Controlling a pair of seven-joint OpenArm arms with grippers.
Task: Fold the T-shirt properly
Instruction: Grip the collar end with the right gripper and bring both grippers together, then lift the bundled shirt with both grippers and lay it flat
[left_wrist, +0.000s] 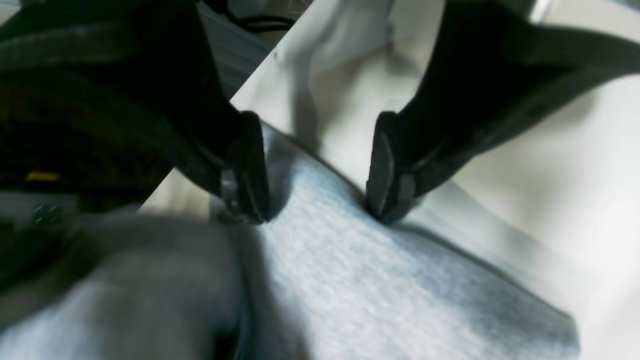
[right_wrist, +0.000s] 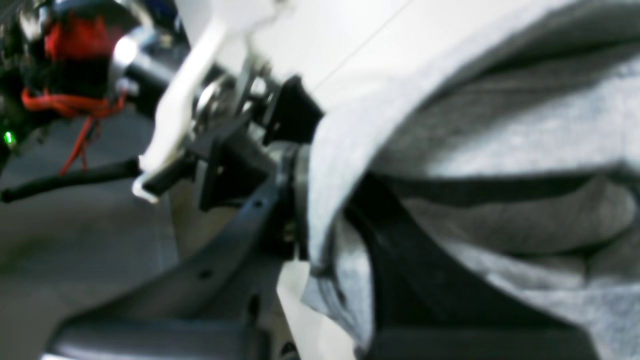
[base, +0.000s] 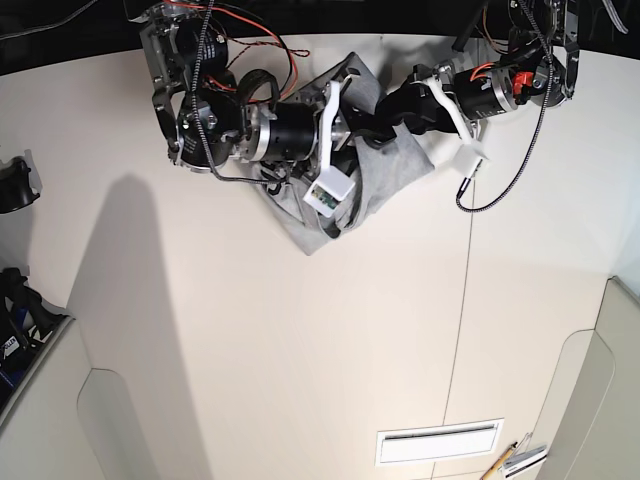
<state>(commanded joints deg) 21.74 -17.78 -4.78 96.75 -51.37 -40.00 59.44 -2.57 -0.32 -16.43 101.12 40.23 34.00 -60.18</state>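
The heather-grey T-shirt (base: 395, 170) lies bunched in a heap at the far middle of the white table (base: 300, 340); no lettering shows. My left gripper (left_wrist: 315, 192) is open, with both fingertips (left_wrist: 387, 172) pressed down on the shirt (left_wrist: 350, 260) near its edge. In the base view it (base: 385, 118) comes in from the right. My right gripper (right_wrist: 325, 220) is shut on a fold of the shirt (right_wrist: 500, 140), which drapes over one finger. In the base view it (base: 352, 135) meets the heap from the left.
Red and black cables (base: 250, 40) hang at the arms' bases. A black cable loop (base: 500, 190) lies right of the shirt. A slotted vent (base: 438, 440) is near the front edge. Dark gear (base: 15, 185) sits off the table's left side.
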